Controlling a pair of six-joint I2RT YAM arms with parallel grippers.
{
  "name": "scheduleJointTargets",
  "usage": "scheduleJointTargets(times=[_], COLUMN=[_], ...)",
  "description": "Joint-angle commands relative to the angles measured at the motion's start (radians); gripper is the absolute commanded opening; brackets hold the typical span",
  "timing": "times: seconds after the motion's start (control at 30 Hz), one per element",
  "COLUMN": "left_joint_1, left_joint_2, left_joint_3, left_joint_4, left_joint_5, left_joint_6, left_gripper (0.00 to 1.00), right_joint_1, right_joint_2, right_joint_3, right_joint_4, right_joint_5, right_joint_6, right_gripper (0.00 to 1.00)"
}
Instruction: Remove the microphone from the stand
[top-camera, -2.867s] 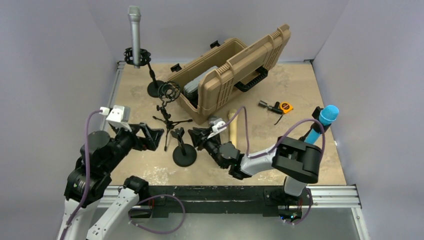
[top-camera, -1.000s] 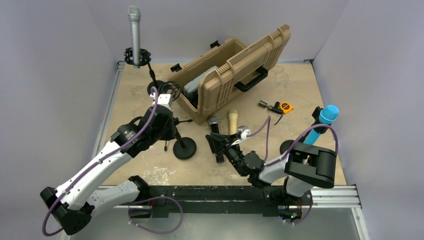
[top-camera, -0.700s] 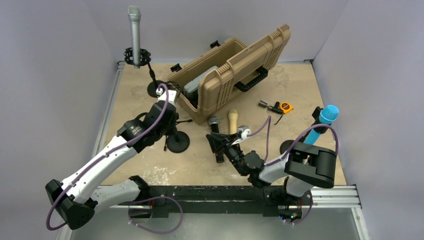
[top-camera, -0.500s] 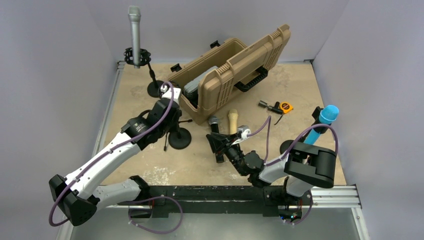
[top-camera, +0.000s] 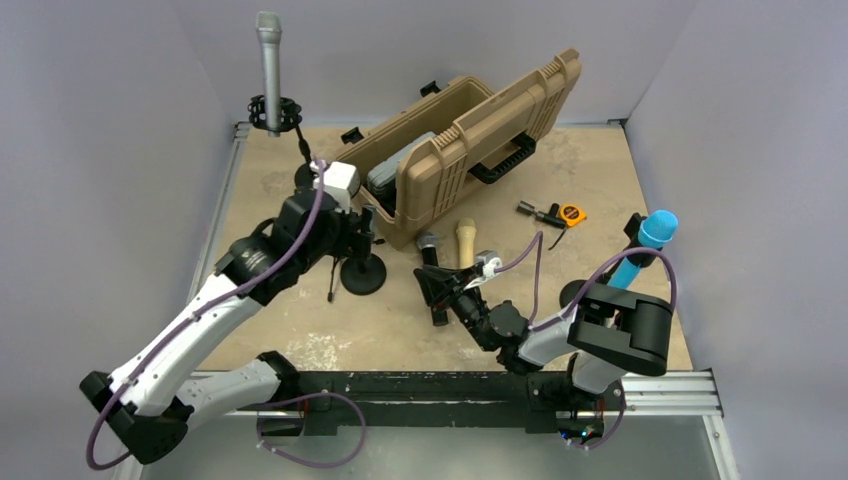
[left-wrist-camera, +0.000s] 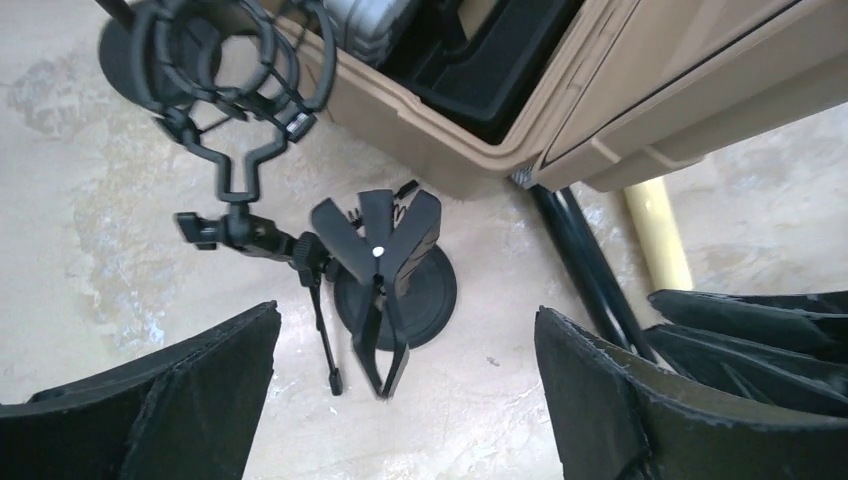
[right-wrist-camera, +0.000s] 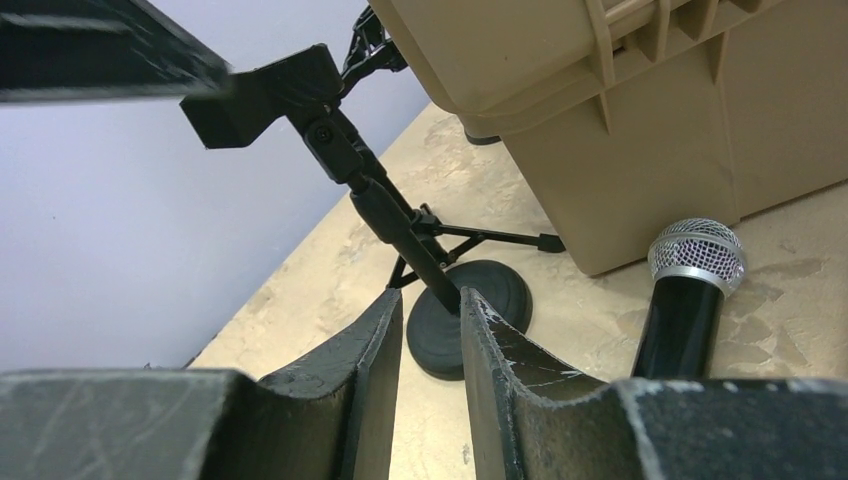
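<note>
Since a second ago the left gripper (top-camera: 358, 228) has sprung wide and the round-base stand (top-camera: 362, 272) has slid up-frame toward the tan case (top-camera: 460, 140); the black microphone (top-camera: 428, 243) lies centre-frame, off it

Left wrist: spread fingers (left-wrist-camera: 170, 400) flank the stand at centre

Right wrist: right gripper (right-wrist-camera: 432, 300) is nearly pressed together, pinching nothing, with the microphone at right

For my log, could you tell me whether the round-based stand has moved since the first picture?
Yes: the round-based stand now sits nearer the tan case.
</note>
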Motion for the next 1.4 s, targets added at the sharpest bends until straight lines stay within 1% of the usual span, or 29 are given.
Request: scheduleJointTargets(times=[0.0, 0.1, 0.2, 0.27, 0.37, 0.43, 0.53, 0.6, 0.63, 0.77, 0.9, 0.97, 1.13, 1.17, 1.27, 1.3, 1.37], left_joint_1=[0.053, 0.143, 0.253, 0.3, 0.379, 0.446, 0.517, 0.54, 0.552, 0.599, 0.645, 0.671, 0.71, 0.714, 0.716, 0.715, 0.716], left_joint_2=[-0.12, -0.176, -0.173, -0.123, -0.037, 0.02, 0.097, 0.162, 0.196, 0.366, 0.496, 0.543, 0.663, 0.684, 0.737, 0.752, 0.781], left_joint_3=[0.1, 0.139, 0.169, 0.227, 0.286, 0.31, 0.34, 0.347, 0.366, 0.508, 0.674, 0.718, 0.849, 0.866, 0.907, 0.918, 0.932], left_joint_4=[-0.035, -0.014, 0.033, 0.038, 0.08, 0.135, 0.245, 0.366, 0.4, 0.44, 0.395, 0.398, 0.348, 0.353, 0.37, 0.369, 0.37], left_joint_5=[0.055, 0.099, 0.11, 0.093, 0.121, 0.151, 0.148, 0.122, 0.114, 0.138, 0.149, 0.183, 0.181, 0.196, 0.252, 0.252, 0.242], left_joint_6=[0.055, 0.059, 0.057, 0.052, 0.016, -0.04, -0.094, -0.07, -0.058, 0.003, 0.067, 0.084, 0.106, 0.114, 0.14, 0.14, 0.138], left_gripper=[0.97, 1.0, 1.0, 1.0, 1.0, 1.0, 1.0, 1.0, 1.0, 1.0, 0.99, 0.98, 0.96, 0.92, 0.78, 0.75, 0.74], right_joint_1=[-0.005, -0.005, -0.005, -0.006, -0.006, -0.006, -0.007, -0.006, -0.006, -0.007, -0.007, -0.006, -0.006, -0.007, -0.007, -0.007, -0.006], right_joint_2=[-0.013, 0.007, -0.011, -0.036, -0.068, -0.077, -0.092, -0.118, -0.132, -0.159, -0.159, -0.159, -0.134, -0.127, -0.106, -0.101, -0.089], right_joint_3=[0.002, 0.007, -0.004, -0.034, -0.057, -0.058, -0.075, -0.099, -0.109, -0.125, -0.127, -0.128, -0.113, -0.106, -0.088, -0.082, -0.069], right_joint_4=[0.116, 0.111, 0.103, 0.139, 0.165, 0.159, 0.159, 0.165, 0.174, 0.184, 0.182, 0.185, 0.185, 0.182, 0.176, 0.173, 0.17], right_joint_5=[-0.011, 0.005, 0.009, 0.003, -0.006, -0.001, 0.006, 0.008, 0.009, 0.012, 0.017, 0.016, 0.008, 0.007, 0.004, 0.001, -0.005], right_joint_6=[-0.003, -0.003, 0.012, 0.018, 0.006, 0.003, 0.008, 0.019, 0.022, 0.021, 0.019, 0.021, 0.015, 0.013, 0.005, 0.002, -0.003], right_gripper=[0.28, 0.27, 0.27, 0.28, 0.28, 0.28, 0.28, 0.28, 0.28, 0.28, 0.28, 0.28, 0.28, 0.28, 0.28, 0.28, 0.28])
